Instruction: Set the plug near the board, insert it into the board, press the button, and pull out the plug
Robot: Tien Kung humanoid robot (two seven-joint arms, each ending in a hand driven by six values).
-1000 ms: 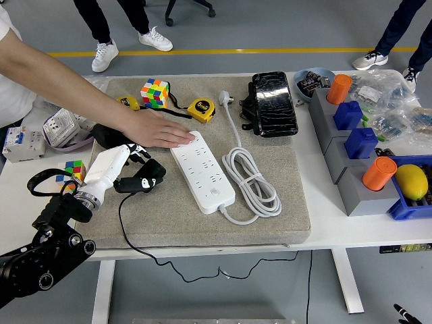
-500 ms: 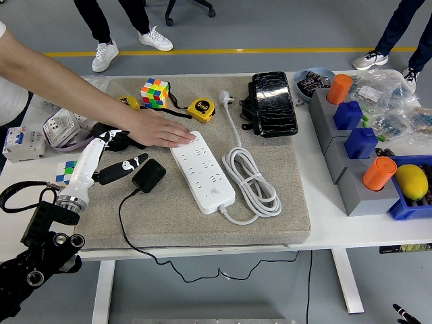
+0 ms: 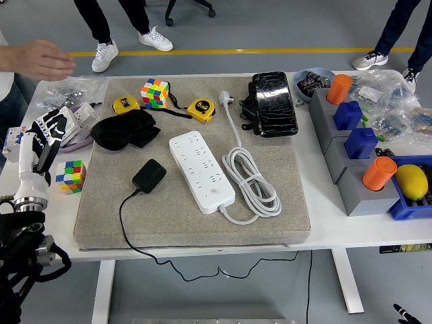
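We see the black plug [image 3: 149, 175] lying flat on the grey mat [image 3: 270, 223], just left of the white board [image 3: 201, 171], whose long axis runs diagonally from upper left to lower right. Our left hand [image 3: 37, 138] hovers at the bench's [image 3: 324, 233] left edge, fingers relaxed, holding nothing.

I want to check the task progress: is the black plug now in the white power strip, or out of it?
Out. The black plug lies flat on the grey mat, left of the white power strip, not touching it.
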